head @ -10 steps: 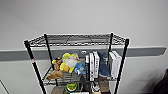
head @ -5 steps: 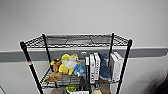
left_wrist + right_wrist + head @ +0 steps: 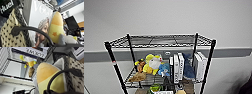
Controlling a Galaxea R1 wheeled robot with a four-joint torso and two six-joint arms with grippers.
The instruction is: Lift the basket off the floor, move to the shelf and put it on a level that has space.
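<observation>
Up front in the head view stands the shelf [image 3: 159, 62], top level [image 3: 161, 40] bare, plush toys [image 3: 150, 65] left of the books [image 3: 176, 67] below. Wrist views show the basket [image 3: 7, 33] with its loop handle [image 3: 31, 30] close by; can't tell either claw's state.

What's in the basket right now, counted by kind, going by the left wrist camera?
Magazine: 1
Yellow and orange soft toy: 1
Grey fuzzy thing: 1, kind unclear
Total showing in the basket: 3
</observation>
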